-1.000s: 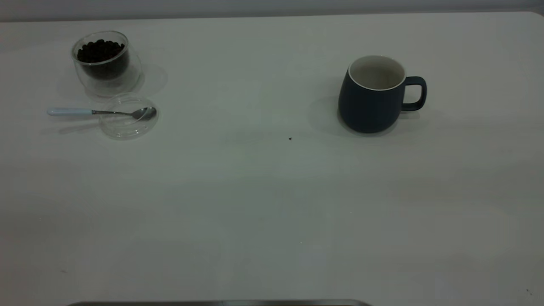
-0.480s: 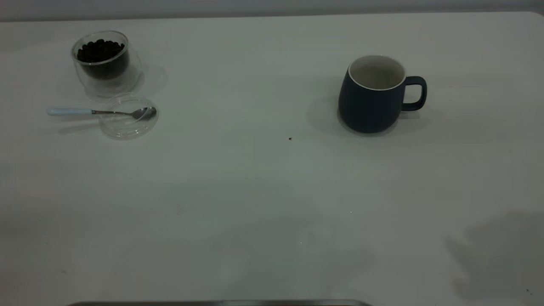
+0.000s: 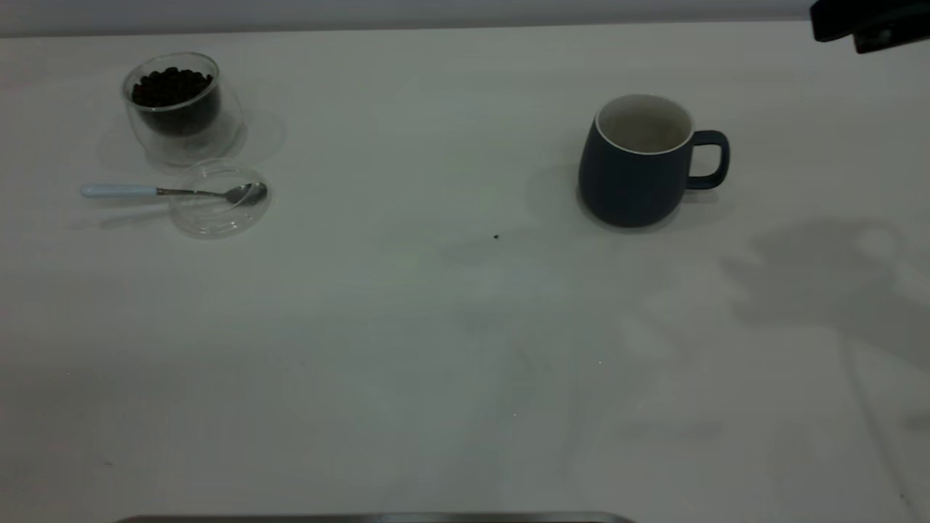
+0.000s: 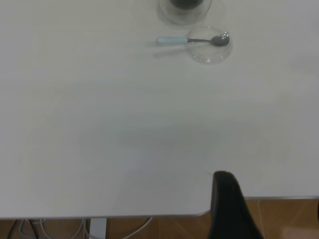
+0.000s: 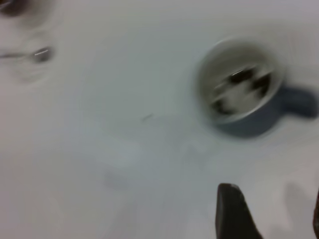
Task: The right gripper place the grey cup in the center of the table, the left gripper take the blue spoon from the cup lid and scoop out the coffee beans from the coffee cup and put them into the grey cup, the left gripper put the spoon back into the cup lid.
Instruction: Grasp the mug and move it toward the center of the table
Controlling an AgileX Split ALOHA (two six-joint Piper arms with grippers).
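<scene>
Right gripper [image 5: 269, 211] high above grey cup [image 3: 639, 161], which stands upright on table [image 3: 436, 327] right of centre, jaws part open, holding nothing; blue spoon [image 3: 174, 192] lies across cup lid [image 3: 220, 200] beside coffee cup [image 3: 178, 105] of coffee beans [image 3: 171, 86]; left gripper's opening indeterminable.

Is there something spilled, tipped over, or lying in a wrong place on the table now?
Nothing stands out. The glass cup stands upright with its beans inside, the spoon rests across the lid, and the mug is upright. Only a tiny dark speck lies on the table.
</scene>
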